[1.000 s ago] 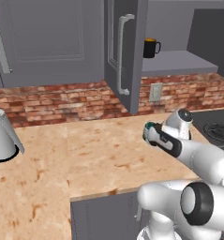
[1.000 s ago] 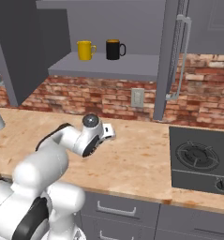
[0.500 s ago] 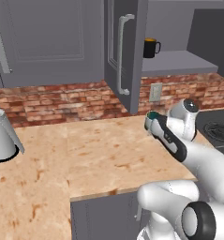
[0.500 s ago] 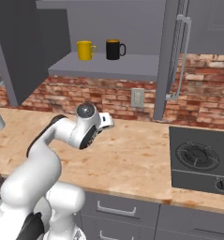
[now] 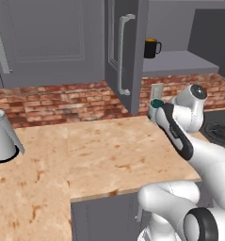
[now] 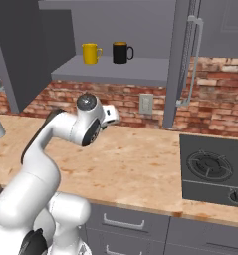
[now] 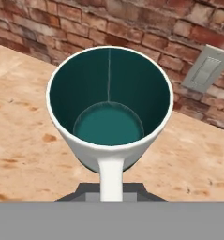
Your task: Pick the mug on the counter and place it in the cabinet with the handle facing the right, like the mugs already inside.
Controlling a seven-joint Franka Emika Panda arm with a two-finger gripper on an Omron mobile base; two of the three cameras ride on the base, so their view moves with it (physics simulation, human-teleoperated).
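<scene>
The claw (image 5: 157,109) appears to pinch the mug (image 7: 109,110) by its handle (image 7: 111,178), though its tips are hidden, and holds it in the air above the counter (image 5: 100,155) near the brick wall. The cabinet (image 6: 110,69) shelf sits higher, with a yellow mug (image 6: 90,53) and a black mug (image 6: 122,52) on it. A thin grip on the handle could let the mug swing or slip while rising, and the open door (image 5: 125,52) stands close enough to strike.

Glossy white arm (image 6: 38,164) of rounded segments, dark bands at joints, round grey-capped wrist.
</scene>
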